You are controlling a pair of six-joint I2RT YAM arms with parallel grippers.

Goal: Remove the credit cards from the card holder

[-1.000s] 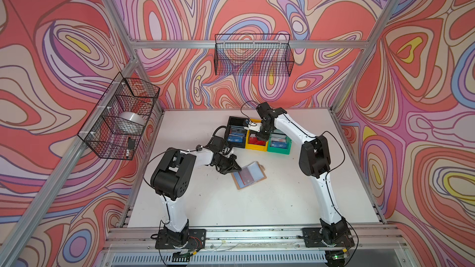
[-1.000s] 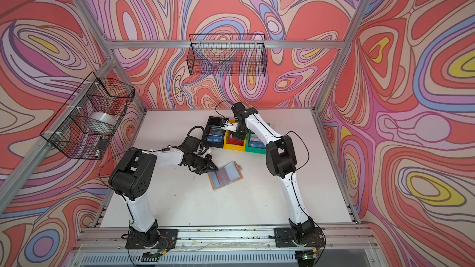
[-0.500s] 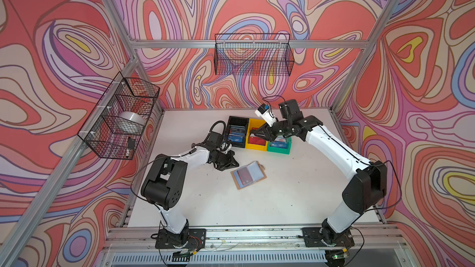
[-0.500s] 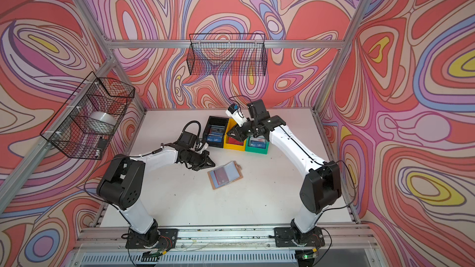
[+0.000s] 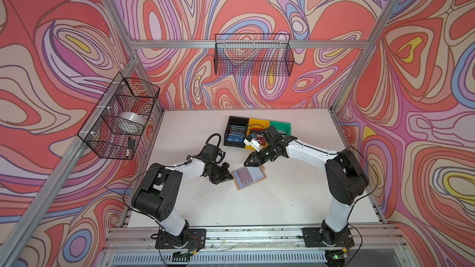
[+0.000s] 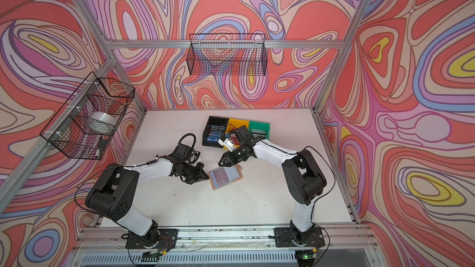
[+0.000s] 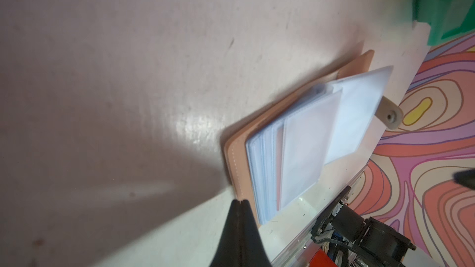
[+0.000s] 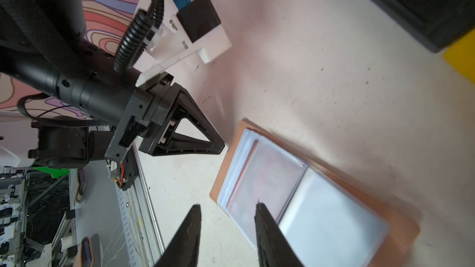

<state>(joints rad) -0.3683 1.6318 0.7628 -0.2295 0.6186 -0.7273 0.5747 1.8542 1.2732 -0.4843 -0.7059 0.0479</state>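
Note:
The card holder (image 5: 253, 181) (image 6: 232, 169) lies open on the white table, tan cover down and clear sleeves up. One red credit card (image 5: 244, 175) (image 8: 267, 175) shows through the top sleeve. My left gripper (image 5: 230, 177) (image 7: 239, 202) is shut, its tip at the holder's (image 7: 235, 155) left edge. My right gripper (image 5: 246, 163) (image 8: 228, 207) is open and empty, low over the holder's (image 8: 223, 175) far edge. One of its fingertips (image 8: 259, 206) is above the sleeve, and its second tip is above bare table.
Black (image 5: 235, 134), yellow (image 5: 257, 124) and green (image 5: 281, 127) bins stand in a row behind the holder. Blue cards fill the black one. Wire baskets hang on the left wall (image 5: 120, 116) and back wall (image 5: 253, 57). The table (image 5: 282, 201) ends at a metal rail in front.
My right arm has swung from the bins down toward the holder, and its jaws have spread wider. The left gripper stayed shut, drew back a little, then returned to the holder's left edge.

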